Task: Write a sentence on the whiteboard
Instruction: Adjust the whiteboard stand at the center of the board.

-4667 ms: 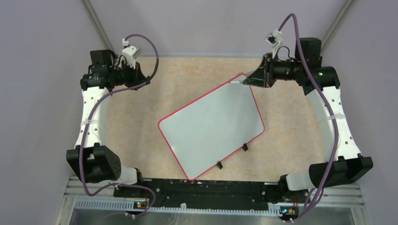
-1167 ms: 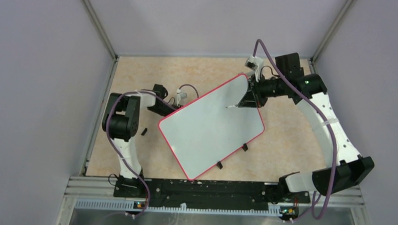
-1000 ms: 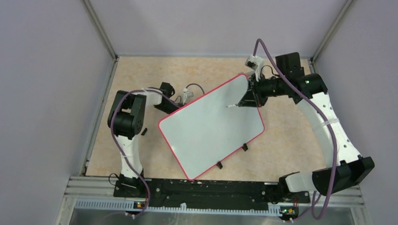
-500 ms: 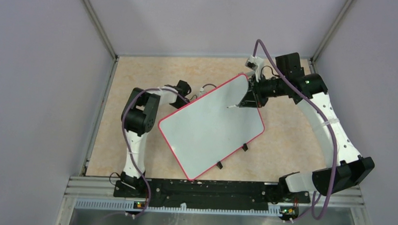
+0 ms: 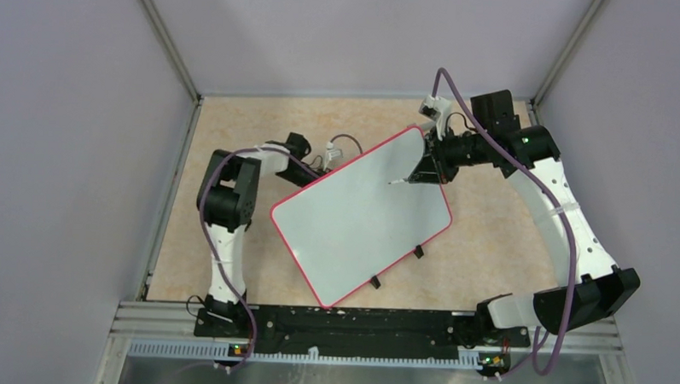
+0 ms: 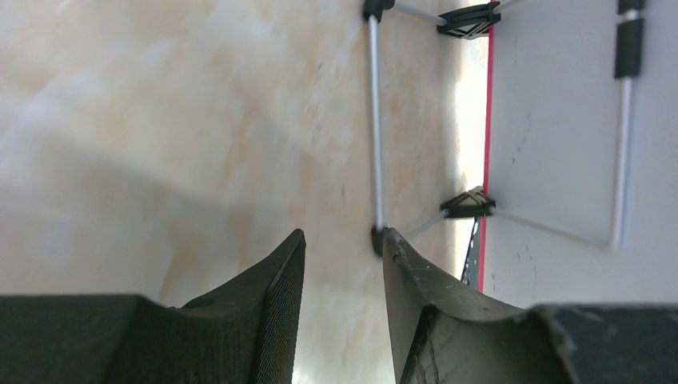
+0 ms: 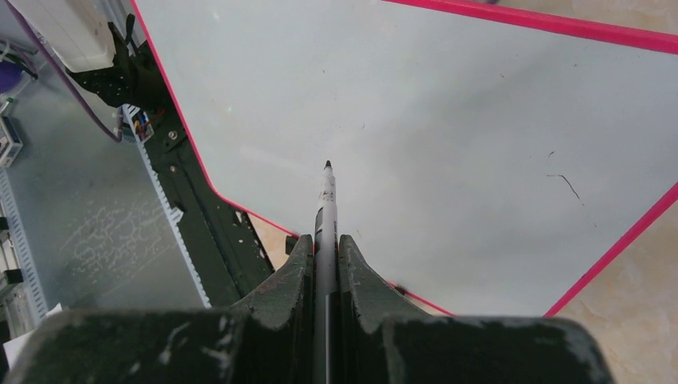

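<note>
The whiteboard [image 5: 361, 218], white with a pink-red rim, lies turned diagonally on the tan table. No sentence shows on its face, only a short faint dark mark [image 7: 568, 186]. My right gripper [image 5: 423, 171] is over the board's far right corner, shut on a thin marker [image 7: 325, 204]. The marker's tip points down at the board [image 7: 448, 120]; whether it touches I cannot tell. My left gripper [image 5: 322, 167] is low beside the board's upper-left edge, open with nothing between its fingers. In the left wrist view the left gripper [image 6: 342, 240] has one fingertip next to a black foot of the wire stand [image 6: 373, 128].
Two small black clips [image 5: 418, 250] [image 5: 374, 281] sit on the board's near long edge. Grey walls close in the table on three sides. The black base rail [image 5: 349, 320] runs along the front, just below the board's near corner.
My left arm swung right along the board's upper-left edge, then drew back a little to the left. The right arm and marker moved lower; the board has not moved.
</note>
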Robot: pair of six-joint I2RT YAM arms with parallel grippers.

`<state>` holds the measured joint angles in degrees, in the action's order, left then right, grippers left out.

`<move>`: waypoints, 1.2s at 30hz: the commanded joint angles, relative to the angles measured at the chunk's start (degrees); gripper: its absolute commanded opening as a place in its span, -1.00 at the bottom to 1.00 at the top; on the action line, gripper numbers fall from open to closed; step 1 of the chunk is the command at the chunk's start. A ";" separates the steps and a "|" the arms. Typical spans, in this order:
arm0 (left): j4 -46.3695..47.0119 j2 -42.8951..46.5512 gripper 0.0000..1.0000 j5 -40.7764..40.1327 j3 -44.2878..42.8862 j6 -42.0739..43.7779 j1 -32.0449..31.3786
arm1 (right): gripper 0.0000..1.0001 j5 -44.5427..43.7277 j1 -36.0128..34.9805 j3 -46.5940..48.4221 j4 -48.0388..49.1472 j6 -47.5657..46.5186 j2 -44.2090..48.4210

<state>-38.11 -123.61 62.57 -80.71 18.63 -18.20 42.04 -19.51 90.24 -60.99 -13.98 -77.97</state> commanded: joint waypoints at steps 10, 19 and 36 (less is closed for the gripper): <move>-26.57 13.51 -0.32 2.06 12.90 27.41 12.61 | -1.00 0.23 -0.54 2.18 0.37 -0.27 1.34; -35.21 8.40 -0.51 -4.74 14.52 34.79 10.97 | -1.00 -0.56 -0.61 2.60 -0.04 -0.30 1.51; -21.06 3.73 -0.18 -4.54 11.06 17.76 3.13 | -1.00 -1.13 -0.56 3.02 0.50 0.06 1.14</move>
<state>-64.64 -118.54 56.12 -68.66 41.65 -13.87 41.54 -19.51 90.48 -60.95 -13.72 -78.06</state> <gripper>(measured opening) 0.408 0.086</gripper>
